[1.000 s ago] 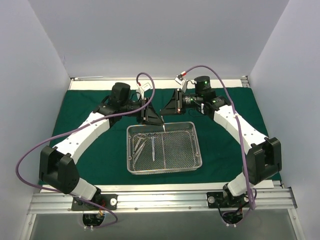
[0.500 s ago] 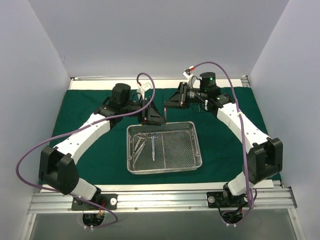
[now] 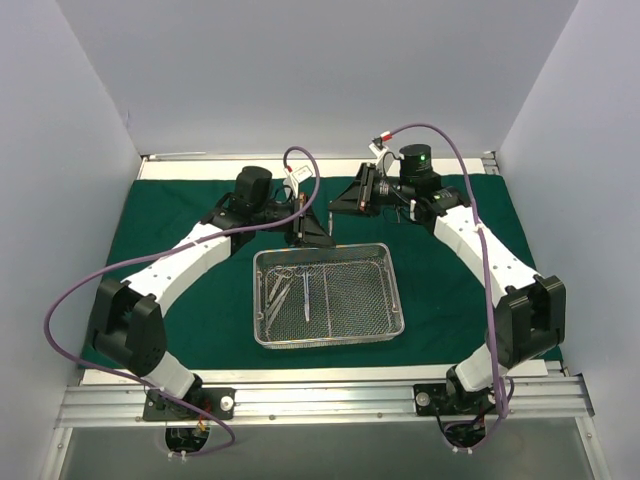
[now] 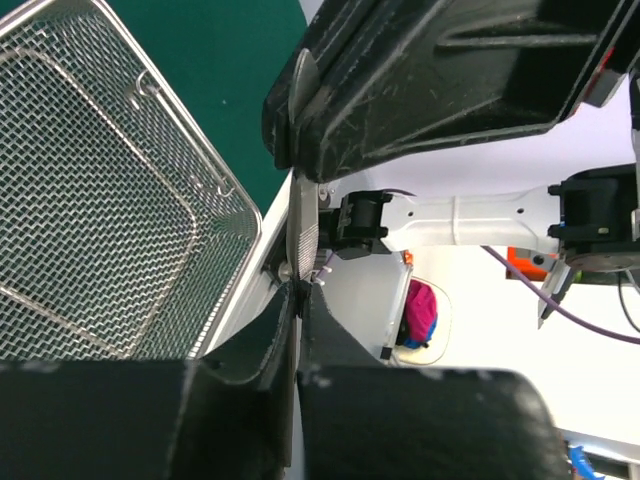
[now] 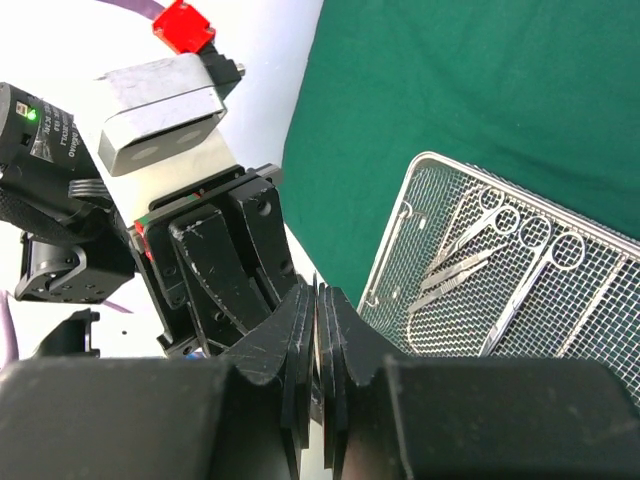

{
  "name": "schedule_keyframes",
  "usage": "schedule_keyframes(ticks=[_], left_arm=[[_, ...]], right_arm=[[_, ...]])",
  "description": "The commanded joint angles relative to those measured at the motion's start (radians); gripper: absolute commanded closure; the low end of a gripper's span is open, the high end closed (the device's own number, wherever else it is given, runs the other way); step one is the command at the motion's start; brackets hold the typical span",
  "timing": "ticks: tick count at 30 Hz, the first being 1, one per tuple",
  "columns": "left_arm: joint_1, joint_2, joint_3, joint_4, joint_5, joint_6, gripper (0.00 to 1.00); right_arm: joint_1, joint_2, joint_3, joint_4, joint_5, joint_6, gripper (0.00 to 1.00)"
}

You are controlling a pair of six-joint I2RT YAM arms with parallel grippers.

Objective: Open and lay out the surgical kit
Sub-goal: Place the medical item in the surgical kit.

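The dark green cloth (image 3: 190,210) lies spread flat, and the wire-mesh tray (image 3: 395,290) stands on its middle. Several scissors and tweezers (image 3: 285,285) lie in the tray's left part, also seen in the right wrist view (image 5: 500,240). Just beyond the tray's far rim both grippers meet tip to tip. My left gripper (image 3: 312,232) is shut on a thin flat steel instrument (image 4: 303,220), which runs up to the right gripper's black fingers (image 4: 450,80). My right gripper (image 3: 345,200) is shut too, with that thin strip edge-on between its pads (image 5: 316,276).
Grey walls close the workspace at the back and on both sides. A white strip (image 3: 200,165) borders the cloth at the far side, and an aluminium rail (image 3: 320,400) carries the arm bases in front. Purple cables (image 3: 70,300) loop beside each arm.
The left gripper opened wide and then closed on the steel instrument. The right gripper lifted back from the tray's far rim, and the left arm swung slightly right toward it.
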Motion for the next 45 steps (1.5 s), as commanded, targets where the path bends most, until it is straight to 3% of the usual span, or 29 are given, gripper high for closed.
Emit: schedule_keyframes(ticks=[1,4,5,7,8,10,14,15,16,17,18,21,23,27,30,33,38,45], left_arm=[[-0.005,-0.009,0.025,0.078,0.029,-0.010,0.98],[0.002,-0.035,0.011,0.066,0.055,-0.011,0.98],[0.005,-0.042,0.008,0.053,0.063,-0.013,0.98],[0.021,-0.072,-0.001,-0.002,0.080,-0.002,0.98],[0.031,-0.086,-0.010,-0.016,0.089,-0.003,0.98],[0.049,-0.127,-0.038,-0.054,0.127,-0.014,0.98],[0.057,-0.195,-0.058,-0.186,0.162,0.012,0.98],[0.055,-0.210,-0.061,-0.209,0.173,0.025,0.98],[0.054,-0.235,-0.069,-0.252,0.178,0.030,0.98],[0.049,-0.250,-0.076,-0.263,0.172,0.023,0.98],[0.046,-0.281,-0.088,-0.263,0.173,0.010,0.98],[0.031,-0.337,-0.144,-0.254,0.202,-0.043,0.98],[0.016,-0.370,-0.205,-0.196,0.212,-0.127,0.98],[-0.001,-0.468,-0.299,-0.119,0.253,-0.235,0.98],[-0.014,-0.544,-0.372,-0.096,0.268,-0.304,0.98],[-0.017,-0.632,-0.423,-0.074,0.284,-0.390,0.98],[-0.018,-0.726,-0.477,-0.037,0.327,-0.517,0.98],[-0.018,-0.734,-0.403,-0.267,0.380,-0.409,0.98]], right_arm=[[0.006,-0.027,0.056,0.013,-0.005,0.000,1.00],[0.006,-0.032,0.090,-0.057,0.015,-0.073,0.96],[0.005,-0.030,0.110,-0.147,0.031,-0.117,0.87],[0.006,-0.026,0.208,-0.281,0.127,-0.244,0.57],[0.006,-0.024,0.242,-0.406,0.165,-0.386,0.53],[0.011,-0.041,0.296,-0.502,0.262,-0.488,0.40],[0.080,-0.133,0.238,-0.515,0.440,-0.737,0.28],[0.115,-0.160,0.205,-0.501,0.486,-0.791,0.27],[0.167,-0.218,0.134,-0.460,0.625,-0.839,0.23],[0.290,-0.248,0.094,-0.434,0.705,-0.890,0.20],[0.354,-0.279,0.057,-0.408,0.776,-1.002,0.11],[0.551,-0.387,-0.072,-0.296,0.968,-1.251,0.03],[0.624,-0.444,-0.106,-0.273,0.992,-1.379,0.05],[0.779,-0.443,-0.059,-0.289,1.113,-1.441,0.39],[0.833,-0.460,-0.060,-0.309,1.138,-1.493,0.34],[0.969,-0.460,-0.048,-0.335,1.204,-1.559,0.27],[1.170,-0.434,-0.040,-0.388,1.258,-1.658,0.25],[1.221,-0.400,-0.062,-0.319,1.218,-1.760,0.31]])
